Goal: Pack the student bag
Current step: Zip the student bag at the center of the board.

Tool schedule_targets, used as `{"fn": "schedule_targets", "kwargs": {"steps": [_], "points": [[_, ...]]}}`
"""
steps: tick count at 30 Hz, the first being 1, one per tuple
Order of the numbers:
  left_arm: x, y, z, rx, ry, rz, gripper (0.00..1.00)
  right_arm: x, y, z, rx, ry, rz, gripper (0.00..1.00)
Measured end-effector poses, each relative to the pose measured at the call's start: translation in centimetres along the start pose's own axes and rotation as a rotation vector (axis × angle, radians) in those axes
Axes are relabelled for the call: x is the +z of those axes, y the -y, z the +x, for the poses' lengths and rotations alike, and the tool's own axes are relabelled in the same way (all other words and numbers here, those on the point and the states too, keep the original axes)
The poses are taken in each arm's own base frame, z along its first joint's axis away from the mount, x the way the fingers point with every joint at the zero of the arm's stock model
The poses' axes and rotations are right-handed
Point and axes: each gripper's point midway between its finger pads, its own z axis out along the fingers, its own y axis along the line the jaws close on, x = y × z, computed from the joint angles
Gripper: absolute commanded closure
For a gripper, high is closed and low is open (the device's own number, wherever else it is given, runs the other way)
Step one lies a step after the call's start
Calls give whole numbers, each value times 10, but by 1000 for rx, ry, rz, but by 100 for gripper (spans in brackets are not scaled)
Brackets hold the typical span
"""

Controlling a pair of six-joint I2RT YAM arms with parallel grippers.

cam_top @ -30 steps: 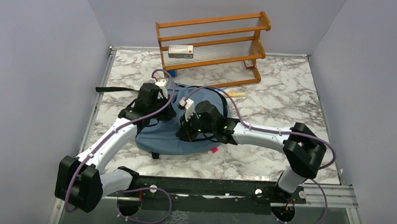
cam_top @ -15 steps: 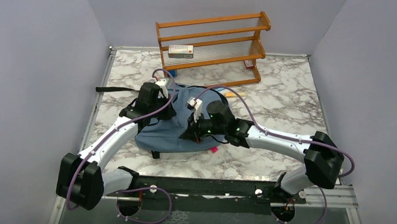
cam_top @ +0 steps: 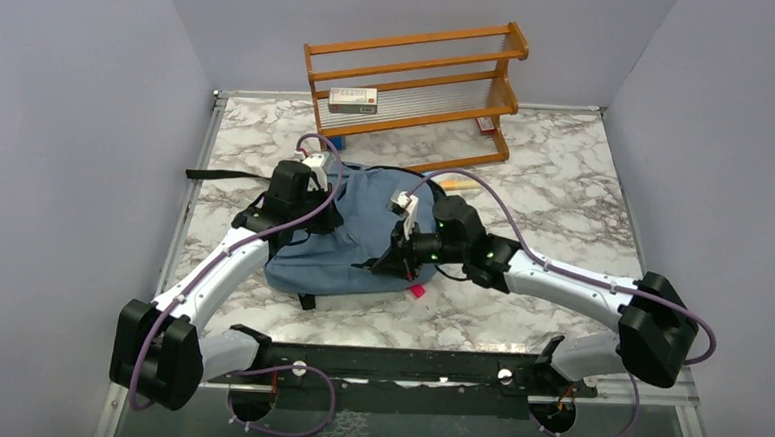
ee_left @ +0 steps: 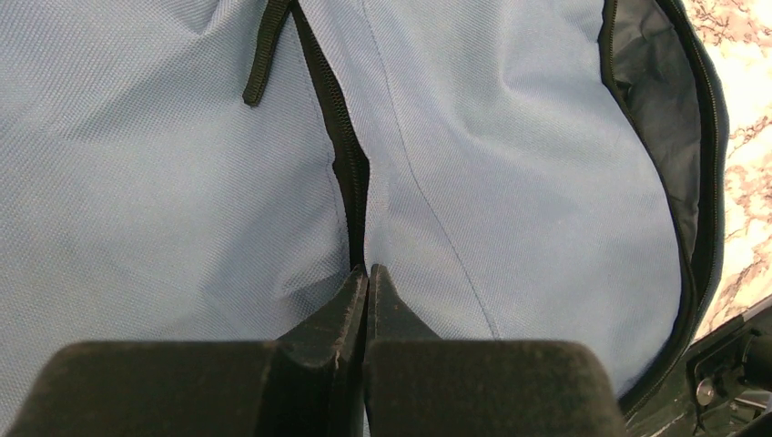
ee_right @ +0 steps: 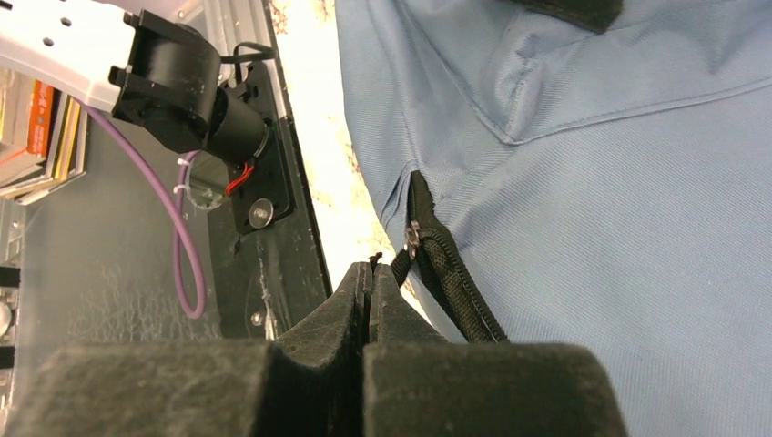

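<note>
The student bag (cam_top: 357,242), dusty blue with black zipper trim, lies flat on the marble table between both arms. My left gripper (cam_top: 308,222) is shut, and in the left wrist view its tips (ee_left: 366,270) pinch the bag's fabric (ee_left: 510,182) at a black zipper line (ee_left: 350,173). My right gripper (cam_top: 387,264) is shut at the bag's near edge. In the right wrist view its tips (ee_right: 369,266) clamp the black pull attached to the zipper slider (ee_right: 411,238). The bag's main opening (ee_left: 669,137) gapes and shows dark lining.
A wooden rack (cam_top: 417,55) stands at the back with a small box (cam_top: 353,100) on its lower shelf and a red item (cam_top: 486,125) at its right foot. An orange-yellow stick (cam_top: 455,184) lies behind the bag, a pink bit (cam_top: 417,291) in front. A black strap (cam_top: 221,175) trails left.
My right arm has swung to the right, and its shut gripper has moved right along the bag's near edge with the zipper pull. The left arm has stayed put.
</note>
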Motion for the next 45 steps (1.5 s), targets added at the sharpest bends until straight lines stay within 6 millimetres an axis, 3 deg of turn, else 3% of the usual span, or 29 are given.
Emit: {"fn": "schedule_targets", "kwargs": {"steps": [7, 20, 32, 37, 40, 43, 45], "points": [[0, -1, -2, 0, 6, 0, 100, -21, 19, -7, 21, 42, 90, 99], [0, -6, -4, 12, 15, -9, 100, -70, 71, -22, 187, 175, 498, 99], [2, -4, -9, 43, 41, 7, 99, -92, 117, -36, 353, 273, 800, 100], [1, -5, -6, 55, 46, 15, 64, -100, 131, -36, 368, 283, 844, 100], [-4, -4, -9, 66, 59, 24, 47, -96, 127, -42, 332, 291, 795, 99], [-12, 3, -14, 80, 84, 59, 37, -89, 118, -48, 302, 293, 726, 100], [-17, 11, -20, 98, 109, 96, 22, -87, 113, -53, 289, 299, 690, 99]]}}
